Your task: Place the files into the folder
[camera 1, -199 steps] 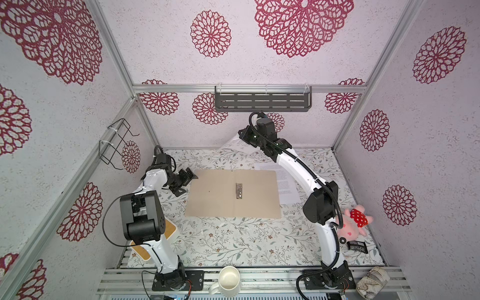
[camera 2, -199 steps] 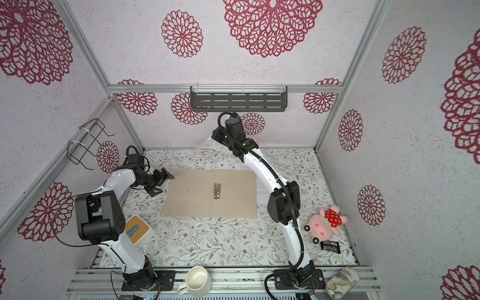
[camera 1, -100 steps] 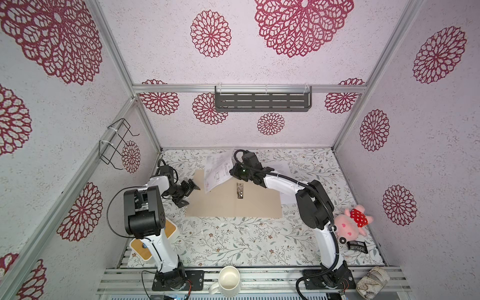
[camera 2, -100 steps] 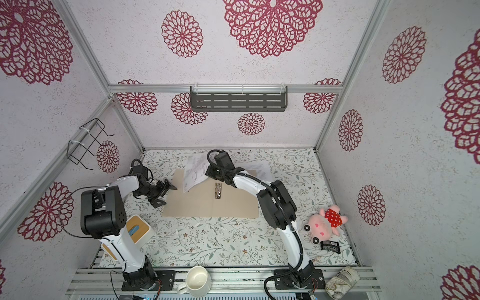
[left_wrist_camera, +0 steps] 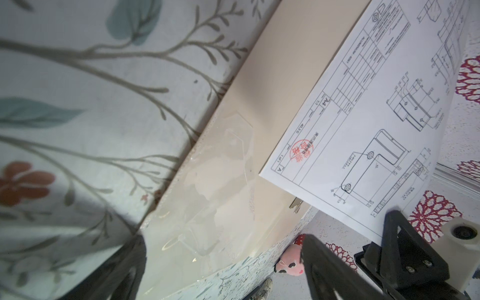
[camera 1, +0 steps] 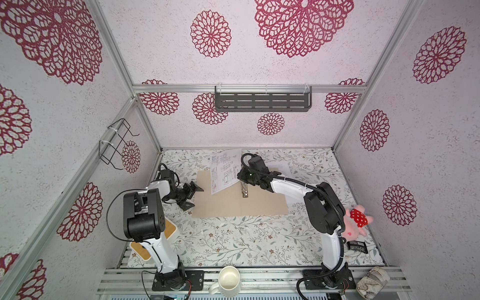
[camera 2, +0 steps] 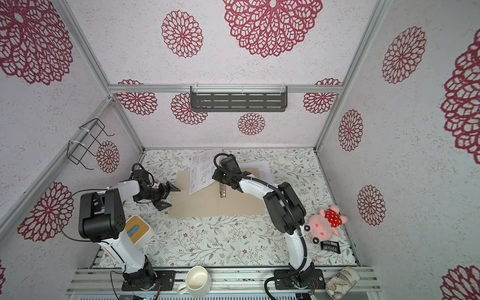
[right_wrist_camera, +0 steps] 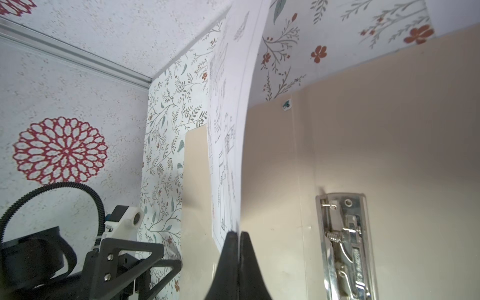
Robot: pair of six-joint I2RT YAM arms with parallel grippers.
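Top views show the floral counter (camera 1: 233, 241) carrying the tan folder (camera 1: 259, 205), which lies open and flat at frame centre. Over the folder's left half hangs the drawing sheet (camera 1: 224, 168), curved and tilted, with its upper end reaching past the cardboard toward the back wall. Whether its lower corner touches the folder cannot be told. The text sheet (camera 1: 279, 166) lies on the counter outside the folder, at its upper right corner, partly hidden by the right arm. A tissue box (camera 2: 137, 231) sits at lower left beside the left arm, with something blue in the slot of its bamboo top. The left tool (camera 1: 194, 197) is released, spread wide at the folder's left edge and grasping nothing. The right tool (right_wrist_camera: 237, 233) is clenched on the drawing sheet's edge. Inside the folder, near its middle fold, sits the metal clip (camera 1: 244, 191), just beside the right tool.
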